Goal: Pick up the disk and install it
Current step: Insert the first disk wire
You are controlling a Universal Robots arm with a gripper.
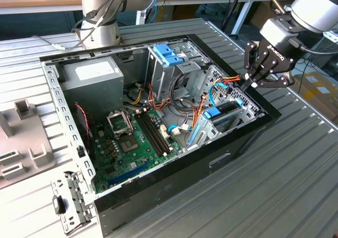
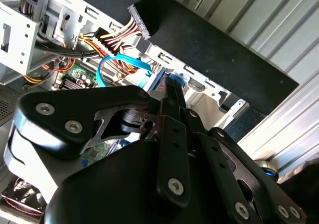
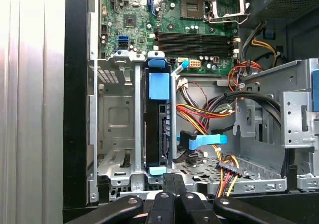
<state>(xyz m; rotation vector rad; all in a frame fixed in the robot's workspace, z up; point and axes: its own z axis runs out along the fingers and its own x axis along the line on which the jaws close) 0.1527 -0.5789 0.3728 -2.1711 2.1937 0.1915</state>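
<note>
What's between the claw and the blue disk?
Nothing: in the first wrist view, the claw sits right at the near end of the disk, standing in its metal bay.

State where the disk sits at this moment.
The disk stands on edge in a slot of the grey drive cage inside the computer case, towards the exterior view's right, just below the tool.
</note>
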